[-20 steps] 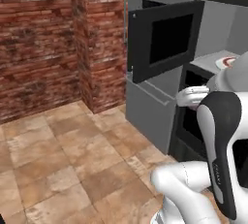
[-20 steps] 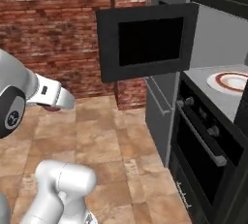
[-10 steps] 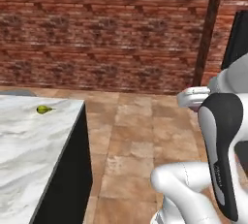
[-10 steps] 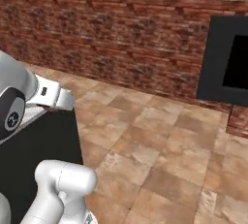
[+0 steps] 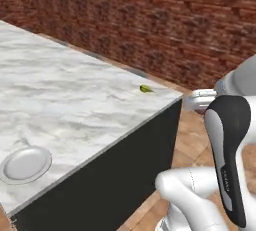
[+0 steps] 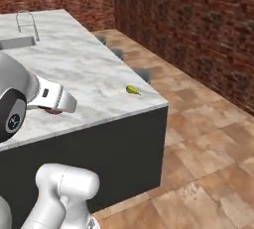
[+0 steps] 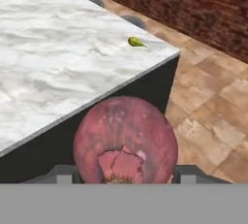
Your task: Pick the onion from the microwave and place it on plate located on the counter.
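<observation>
Onion [image 7: 125,140] sits clamped between the two fingers of the gripper [image 7: 126,173], jaws closed on its sides, out past the counter's [image 5: 75,105] near edge. Its target, the plate [image 5: 25,164], lies by the counter's near-left corner, well apart, leftward

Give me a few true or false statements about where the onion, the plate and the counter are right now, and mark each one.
1. The onion sits between the end effector's fingers. True.
2. The onion already lies on the plate. False: the plate holds nothing; the onion is in the grip, off the counter's edge.
3. A small green thing lies near the counter's corner. True.
4. The plate has a red ring. False: it is plain pale grey.
5. The floor is tiled. True.
</observation>
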You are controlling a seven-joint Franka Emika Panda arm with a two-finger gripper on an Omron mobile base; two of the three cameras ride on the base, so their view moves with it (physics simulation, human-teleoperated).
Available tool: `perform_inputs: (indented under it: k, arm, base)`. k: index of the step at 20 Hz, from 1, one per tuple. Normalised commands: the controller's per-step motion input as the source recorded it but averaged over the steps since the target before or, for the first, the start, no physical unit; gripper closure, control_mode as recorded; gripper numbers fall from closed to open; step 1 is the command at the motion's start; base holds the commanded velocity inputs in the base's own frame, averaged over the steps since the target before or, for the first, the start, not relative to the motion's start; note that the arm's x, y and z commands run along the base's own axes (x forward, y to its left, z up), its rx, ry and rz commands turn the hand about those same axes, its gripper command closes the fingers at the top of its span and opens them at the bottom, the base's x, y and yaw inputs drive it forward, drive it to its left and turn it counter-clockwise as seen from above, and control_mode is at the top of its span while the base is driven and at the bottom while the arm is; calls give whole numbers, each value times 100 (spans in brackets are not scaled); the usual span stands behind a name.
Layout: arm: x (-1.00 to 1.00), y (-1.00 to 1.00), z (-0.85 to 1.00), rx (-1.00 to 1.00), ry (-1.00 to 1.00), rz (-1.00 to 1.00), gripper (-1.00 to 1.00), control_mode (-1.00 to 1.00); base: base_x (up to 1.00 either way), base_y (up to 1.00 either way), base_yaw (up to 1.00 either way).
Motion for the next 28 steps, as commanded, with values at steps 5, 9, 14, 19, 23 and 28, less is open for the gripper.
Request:
perform_inputs:
  k: [5,9,14,19,23,28]
  arm:
    - [0,0,0,0,0,0,100,100]
    - [0,0,0,0,0,0,100,100]
    - [0,0,0,0,0,0,100,100]
    - [0,0,0,0,0,0,100,100]
    - [0,0,0,0,0,0,100,100]
    - [0,0,0,0,0,0,100,100]
  base:
    - [-23,0,75]
    - [-3,9,70]
    - [0,15,69]
    - [4,11,35]
    - [19,39,3]
    - [25,78,-5]
